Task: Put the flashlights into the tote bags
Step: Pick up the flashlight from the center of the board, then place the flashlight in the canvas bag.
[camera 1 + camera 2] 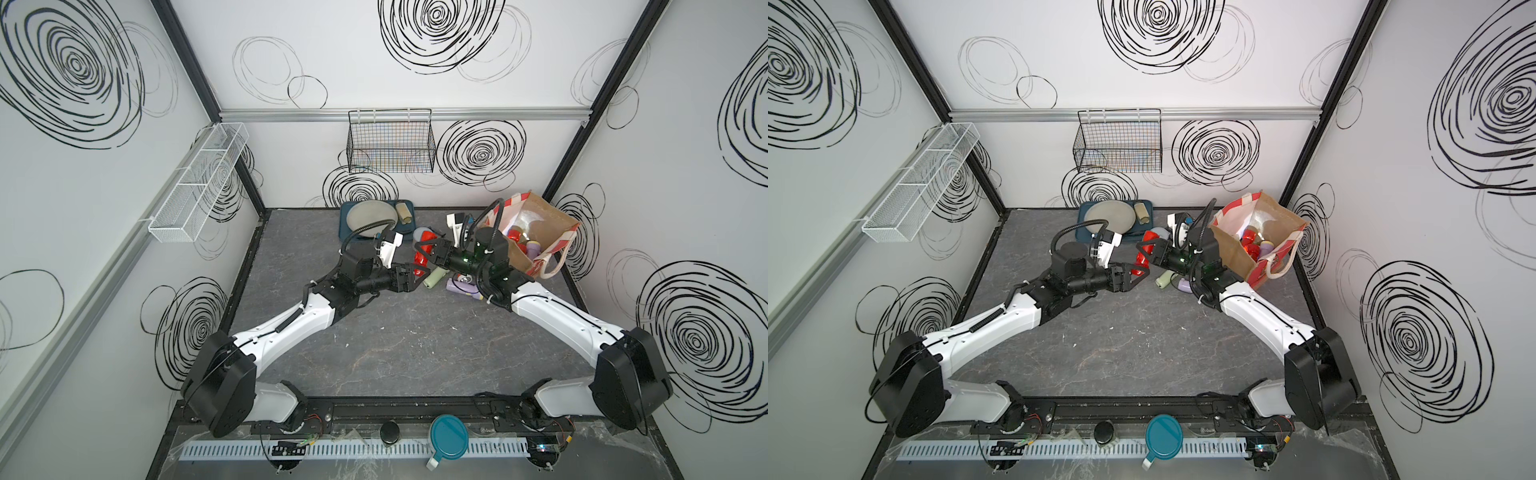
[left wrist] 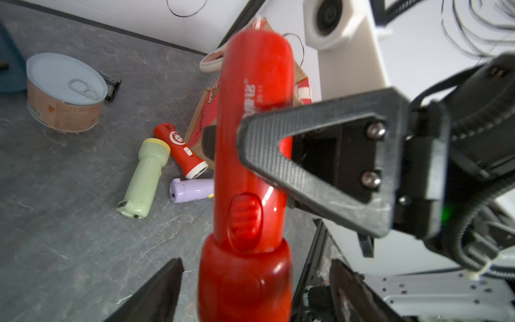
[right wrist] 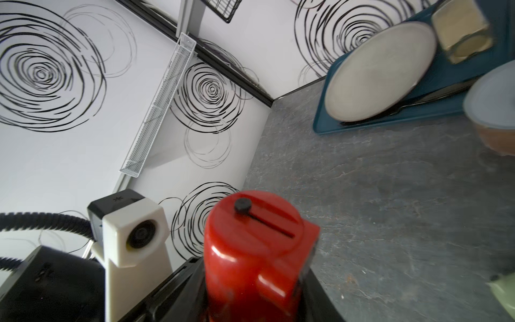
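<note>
A glossy red flashlight (image 2: 250, 167) hangs above the table between both arms. My right gripper (image 3: 250, 292) is shut on its narrow body, and one of its black fingers (image 2: 320, 156) crosses the body in the left wrist view. My left gripper (image 2: 255, 278) is open around the wide head, with a gap on each side. In both top views the two grippers (image 1: 422, 249) (image 1: 1140, 272) meet left of the brown tote bag (image 1: 544, 216), which holds several flashlights (image 1: 517, 237). A pale green flashlight (image 2: 142, 181), a small red one (image 2: 181, 150) and a lilac one (image 2: 192, 189) lie beside the bag.
A short tin with a white lid (image 2: 64, 92) stands near the loose flashlights. A blue tray (image 1: 343, 224) at the back holds a grey plate (image 1: 372, 218) and a beige cylinder (image 1: 403, 212). A black wire basket (image 1: 390, 145) and a white mesh basket (image 1: 199, 183) hang on the walls.
</note>
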